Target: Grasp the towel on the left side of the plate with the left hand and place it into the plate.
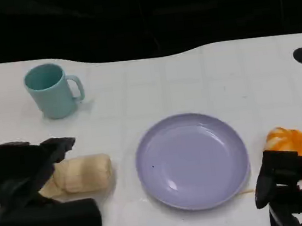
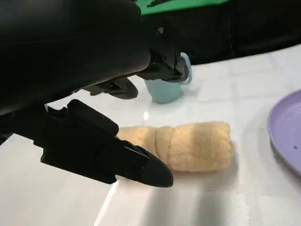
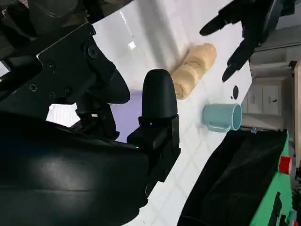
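Left hand (image 1: pixel 29 177) sat low at the near left corner of the table, fingers spread apart and holding nothing. Its lower part ran off the head picture's edge, and its dark shell covered the near-left end of the towel (image 1: pixel 81 175), so that end could not be made out. In the left wrist view one finger (image 2: pixel 141 167) reached out over the table just in front of the roll; whether the tip touched the cloth could not be told (the two overlapped in the picture).

Right hand (image 1: pixel 295 189) rested at the near right corner, partly cut off by the frame. Fingers looked nearly closed, nothing in them, though the black shapes ran together and were hard to read.

Table (image 1: pixel 202 79) was white, faintly gridded, with a wavy far edge; beyond it only darkness. A green strip showed past the table in the left wrist view.

Towel: a pale yellow roll lying on its side on the table, left of the purple plate (image 1: pixel 192 160) and apart from it, just beside the left hand. Plate bare. A teal mug (image 1: pixel 53 91) stood upright farther back on the left, well apart from the towel. An orange-and-white object (image 1: pixel 297 142) lay right of the plate, just behind the right hand.
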`<state>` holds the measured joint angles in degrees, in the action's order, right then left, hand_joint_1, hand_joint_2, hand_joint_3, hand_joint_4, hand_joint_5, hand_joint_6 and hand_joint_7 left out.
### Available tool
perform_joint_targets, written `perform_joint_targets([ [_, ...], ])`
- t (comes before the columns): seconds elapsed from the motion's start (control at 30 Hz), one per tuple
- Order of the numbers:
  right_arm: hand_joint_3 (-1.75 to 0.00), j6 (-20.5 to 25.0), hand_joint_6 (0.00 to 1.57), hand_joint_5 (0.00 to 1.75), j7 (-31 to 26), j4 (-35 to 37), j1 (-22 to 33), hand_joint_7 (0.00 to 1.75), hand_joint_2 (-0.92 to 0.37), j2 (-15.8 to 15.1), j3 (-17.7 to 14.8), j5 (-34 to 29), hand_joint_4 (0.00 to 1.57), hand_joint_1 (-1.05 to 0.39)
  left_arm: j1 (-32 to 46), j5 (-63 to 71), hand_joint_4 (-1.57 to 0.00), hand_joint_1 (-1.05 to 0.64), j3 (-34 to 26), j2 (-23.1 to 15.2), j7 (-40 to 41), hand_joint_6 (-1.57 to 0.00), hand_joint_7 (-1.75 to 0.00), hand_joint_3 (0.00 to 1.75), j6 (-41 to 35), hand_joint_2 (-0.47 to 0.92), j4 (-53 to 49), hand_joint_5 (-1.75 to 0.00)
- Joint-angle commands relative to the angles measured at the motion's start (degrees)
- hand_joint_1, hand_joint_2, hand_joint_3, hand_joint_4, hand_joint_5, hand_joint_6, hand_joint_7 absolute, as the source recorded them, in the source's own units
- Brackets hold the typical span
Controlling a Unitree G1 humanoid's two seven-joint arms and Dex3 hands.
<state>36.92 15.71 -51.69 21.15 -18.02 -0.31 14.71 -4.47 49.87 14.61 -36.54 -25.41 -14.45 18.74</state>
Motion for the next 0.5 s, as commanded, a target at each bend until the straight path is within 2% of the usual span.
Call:
perform_joint_targets([
  [0.03, -1.35, -1.34, 0.61, 1.75, 0.79, 0.83, 0.38, 1.63, -0.49, -0.98, -0.92, 0.23, 0.76, 0.01, -4.15, 4.3, -0.34, -0.69, 4.02, 2.79, 0.21, -0.25, -0.01, 0.05, -0.8, 0.92, -7.36, -0.11],
  [0.3, -1.34, -2.46, 0.61, 1.75, 1.84, 0.9, 1.44, 1.63, -0.48, -1.46, -1.5, 0.38, 0.75, 0.0, -11.22, 9.25, -0.43, -0.61, 10.15, 7.84, 5.54, -0.33, -0.02, 0.01, 0.17, 0.92, -24.44, -0.09],
  [0.5, -1.35, -3.68, 0.61, 1.75, 2.29, 1.11, 1.98, 1.64, -0.47, -1.63, -1.28, -0.12, 0.75, -0.03, -15.02, 8.4, -0.49, -0.53, 12.66, 11.14, 10.3, -0.39, -0.02, 0.06, 0.99, 0.92, -37.22, -0.08],
])
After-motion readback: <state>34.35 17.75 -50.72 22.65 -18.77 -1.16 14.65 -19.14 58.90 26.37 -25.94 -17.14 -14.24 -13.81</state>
